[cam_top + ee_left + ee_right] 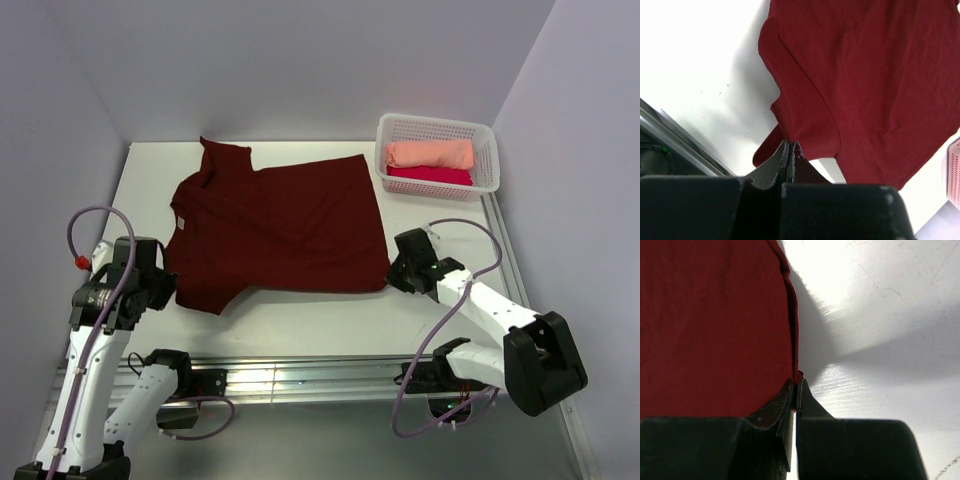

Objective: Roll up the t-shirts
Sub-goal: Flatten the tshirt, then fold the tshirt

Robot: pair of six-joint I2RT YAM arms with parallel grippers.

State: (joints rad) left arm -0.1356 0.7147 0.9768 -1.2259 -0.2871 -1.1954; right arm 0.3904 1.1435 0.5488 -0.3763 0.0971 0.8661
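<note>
Surface (300,325), white, is filling most of the top view, with pale walls closing it in on three sides. Maroon t-shirt (280,225) is lying spread flat across the middle of it. Its neck is pointing left and its hem right, with one sleeve pointing to the far edge and the other to the near edge. Right arm (490,315) is reaching in low from the near right, and left arm (85,370) is standing up at the near left. Basket (487,150), white mesh plastic, is sitting in the far right corner, just beside the far hem corner of the maroon shirt. Peach t-shirt (430,153) and pink t-shirt (430,177) are lying bundled inside it side by side, the peach one on the far side. Left claw (789,147) is pinching the edge of the near sleeve, its fingers closed with cloth caught between the tips. Right claw (796,385) is clamping shut on the near corner of the hem, where a thin cloth edge is showing between its tips. Neck label (181,222), small and pale, is showing at the collar.
</note>
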